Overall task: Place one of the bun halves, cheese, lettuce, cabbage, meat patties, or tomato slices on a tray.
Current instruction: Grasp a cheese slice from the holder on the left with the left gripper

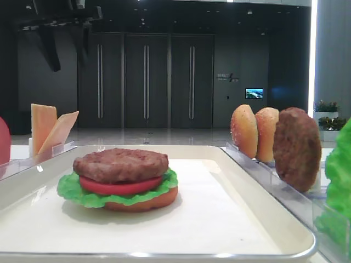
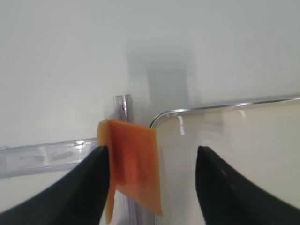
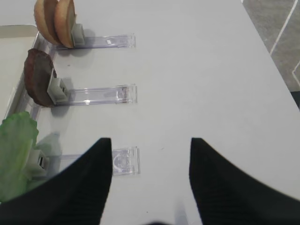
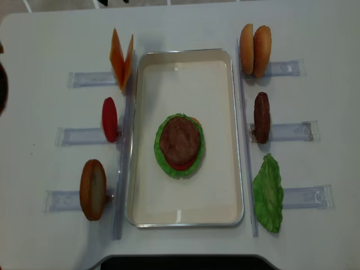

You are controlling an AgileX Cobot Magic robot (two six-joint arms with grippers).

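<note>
Orange cheese (image 2: 133,166) stands on edge in its clear rack (image 2: 47,157), just off the tray (image 2: 225,105) corner, below my left gripper (image 2: 152,180), whose fingers stand parted with nothing grasped. My right gripper (image 3: 150,178) hangs released over bare table. On the tray, the stack (image 4: 179,145) shows bun, lettuce, tomato, patty.

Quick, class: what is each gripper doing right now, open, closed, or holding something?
Left gripper: open, jaws well above the cheese, not closed on it.
Right gripper: open, holding nothing, above the table.
</note>
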